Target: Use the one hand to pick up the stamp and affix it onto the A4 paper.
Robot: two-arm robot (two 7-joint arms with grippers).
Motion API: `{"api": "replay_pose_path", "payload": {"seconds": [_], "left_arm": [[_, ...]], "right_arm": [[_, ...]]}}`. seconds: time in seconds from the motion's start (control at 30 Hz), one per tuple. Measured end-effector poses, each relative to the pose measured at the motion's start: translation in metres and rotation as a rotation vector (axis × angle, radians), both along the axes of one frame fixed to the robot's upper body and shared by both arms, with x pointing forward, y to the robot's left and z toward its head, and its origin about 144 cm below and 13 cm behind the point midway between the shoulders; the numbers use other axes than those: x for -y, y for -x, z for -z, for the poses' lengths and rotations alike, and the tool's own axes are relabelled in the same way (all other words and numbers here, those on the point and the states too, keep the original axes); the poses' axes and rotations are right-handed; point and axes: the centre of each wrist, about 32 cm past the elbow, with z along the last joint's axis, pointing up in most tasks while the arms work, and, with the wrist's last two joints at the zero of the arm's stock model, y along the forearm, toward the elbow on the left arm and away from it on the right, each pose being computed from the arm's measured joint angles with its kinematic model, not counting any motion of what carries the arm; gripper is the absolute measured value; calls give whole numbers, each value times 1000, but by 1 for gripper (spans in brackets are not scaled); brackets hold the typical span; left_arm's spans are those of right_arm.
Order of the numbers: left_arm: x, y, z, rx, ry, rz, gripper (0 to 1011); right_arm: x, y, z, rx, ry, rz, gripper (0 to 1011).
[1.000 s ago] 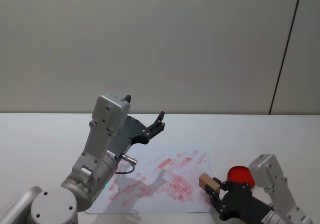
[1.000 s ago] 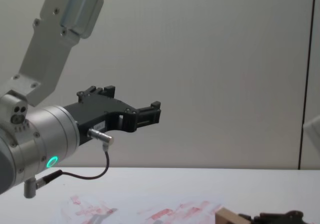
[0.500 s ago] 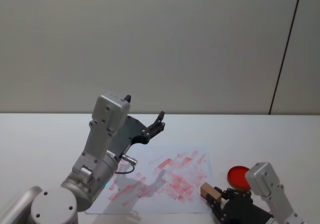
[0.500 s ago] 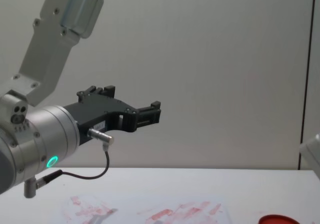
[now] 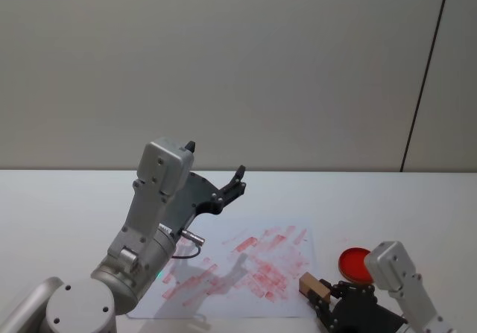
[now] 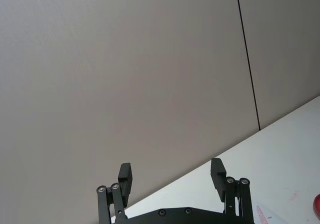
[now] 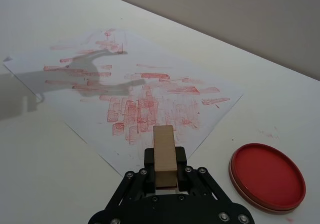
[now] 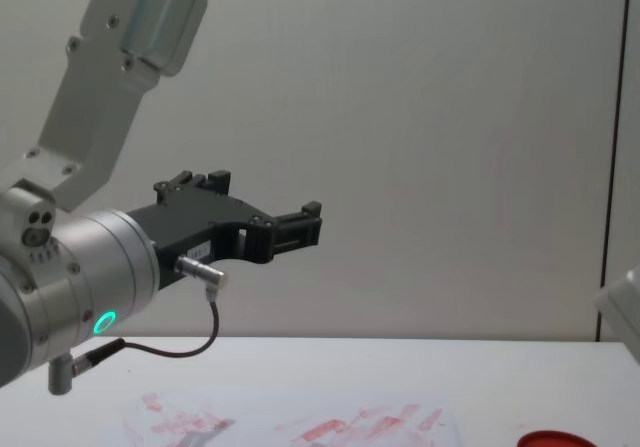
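Pale wood clamped between the right gripper's (image 7: 165, 170) fingers: had the stamp (image 7: 164, 144) at the A4 paper's (image 7: 95, 108) near right corner, the left gripper (image 6: 170, 173) raised with fingers apart, and probably needed a level, firm press.

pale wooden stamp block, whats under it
The near corner of the white, red-smeared A4 paper lies below the pale wooden stamp block in the right gripper. The block itself hides its underside and any contact with the sheet.
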Motion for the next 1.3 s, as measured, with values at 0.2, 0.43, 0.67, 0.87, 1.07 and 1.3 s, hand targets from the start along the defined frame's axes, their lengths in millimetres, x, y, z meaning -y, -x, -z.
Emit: {"api": "replay_pose_path", "payload": {"seconds": [0.2, 0.43, 0.67, 0.87, 1.07, 1.3], "left_arm": [[0, 0, 0, 0, 0, 0, 1003], [0, 0, 0, 0, 0, 0, 1002], [0, 0, 0, 0, 0, 0, 1002], [0, 0, 0, 0, 0, 0, 1003], [0, 0, 0, 0, 0, 0, 1002], [0, 0, 0, 0, 0, 0, 1002]], "right_arm": [[1, 0, -2, -2, -24, 13, 216], [3, -5, -14, 47, -86, 55, 216], [10, -12, -27, 101, -136, 113, 216], [18, -15, -31, 127, -139, 149, 216], [26, -17, -31, 134, -117, 177, 216], [33, -18, -26, 122, -83, 202, 216]]}}
